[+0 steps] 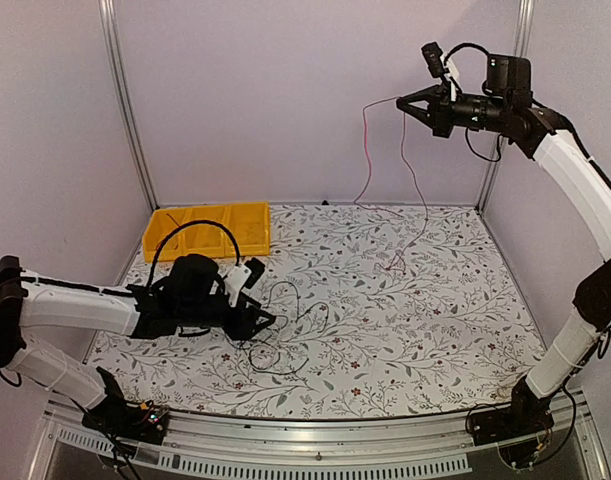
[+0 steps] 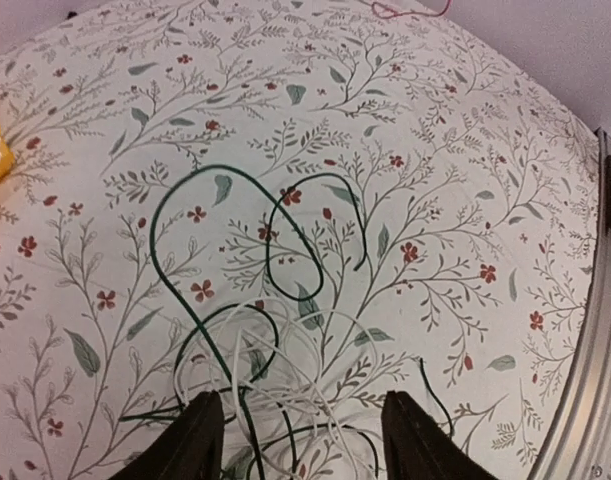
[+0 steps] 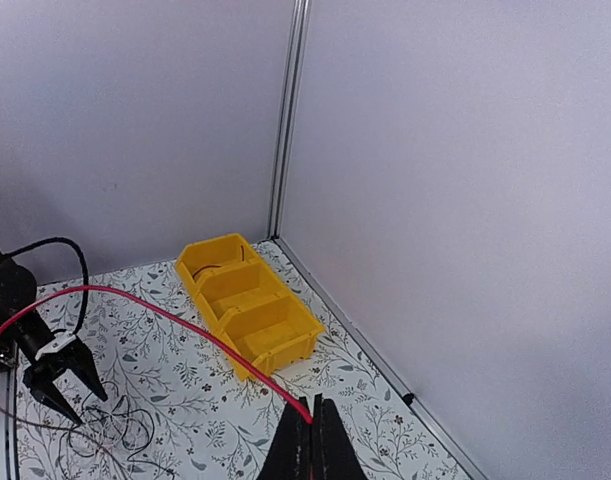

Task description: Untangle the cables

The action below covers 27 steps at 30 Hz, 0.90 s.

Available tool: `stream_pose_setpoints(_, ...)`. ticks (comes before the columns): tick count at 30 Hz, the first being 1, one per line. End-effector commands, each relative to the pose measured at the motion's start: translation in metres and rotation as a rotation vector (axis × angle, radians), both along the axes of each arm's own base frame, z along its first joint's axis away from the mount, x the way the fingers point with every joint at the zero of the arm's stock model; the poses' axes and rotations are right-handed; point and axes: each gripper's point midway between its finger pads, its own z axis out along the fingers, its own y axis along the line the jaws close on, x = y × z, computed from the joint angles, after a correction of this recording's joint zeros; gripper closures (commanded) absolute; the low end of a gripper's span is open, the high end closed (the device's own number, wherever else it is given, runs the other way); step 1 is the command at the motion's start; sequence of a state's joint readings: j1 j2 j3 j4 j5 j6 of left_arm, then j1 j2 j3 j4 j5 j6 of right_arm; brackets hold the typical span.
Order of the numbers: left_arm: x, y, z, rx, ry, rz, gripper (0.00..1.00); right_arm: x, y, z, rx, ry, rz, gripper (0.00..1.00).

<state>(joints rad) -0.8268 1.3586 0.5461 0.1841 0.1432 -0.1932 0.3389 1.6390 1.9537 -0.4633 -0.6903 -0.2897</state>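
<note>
Thin red cable (image 1: 368,140) is held aloft, pinched in the closed right gripper (image 1: 403,100), while thin black and white cables (image 2: 275,370) are left tangled on the floral table (image 1: 435,330) beneath the spread-open left gripper (image 2: 305,440).

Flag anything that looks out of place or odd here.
The red cable hangs in mid-air, pinched by the raised right gripper, trailing down to the table. Below the open left gripper, dark and pale cables lie tangled. Nothing looks spilled or damaged.
</note>
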Motion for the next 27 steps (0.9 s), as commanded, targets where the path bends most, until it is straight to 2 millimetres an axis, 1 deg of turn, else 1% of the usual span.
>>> stream_pose_setpoints(1,0.008,0.002,0.056,-0.027,-0.101,0.034,0.35,-0.012,0.008,-0.02,-0.046,0.019,0.021,1.0)
stream_pose_setpoints(3,0.008,0.004,0.081,-0.065,-0.148,0.035,0.33,-0.014,0.012,-0.027,-0.055,0.026,0.025,1.0)
stream_pose_setpoints(5,0.008,0.004,0.104,-0.098,-0.196,0.032,0.33,-0.016,0.017,-0.029,-0.05,0.036,0.032,1.0)
stream_pose_setpoints(8,0.012,0.001,0.136,-0.137,-0.276,0.018,0.34,-0.02,0.028,-0.027,-0.036,0.039,0.052,1.0)
stream_pose_setpoints(11,0.017,-0.009,0.159,-0.175,-0.331,-0.004,0.36,-0.025,0.042,-0.025,-0.023,0.044,0.076,1.0)
stream_pose_setpoints(13,0.021,-0.019,0.171,-0.203,-0.345,-0.025,0.36,-0.026,0.049,-0.021,-0.014,0.043,0.09,1.0)
stream_pose_setpoints(15,0.024,-0.033,0.175,-0.218,-0.337,-0.06,0.38,-0.028,0.055,-0.015,0.002,0.041,0.101,1.0)
stream_pose_setpoints(18,0.027,-0.052,0.171,-0.231,-0.324,-0.103,0.39,-0.03,0.065,-0.003,0.026,0.031,0.116,1.0)
stream_pose_setpoints(21,0.024,-0.071,0.168,-0.269,-0.333,-0.159,0.38,-0.032,0.073,0.009,0.054,0.016,0.124,1.0)
stream_pose_setpoints(24,0.028,-0.084,0.158,-0.275,-0.329,-0.179,0.37,-0.034,0.08,0.021,0.085,0.006,0.133,1.0)
stream_pose_setpoints(27,0.035,-0.092,0.151,-0.277,-0.344,-0.175,0.34,-0.035,0.086,0.032,0.109,-0.01,0.141,1.0)
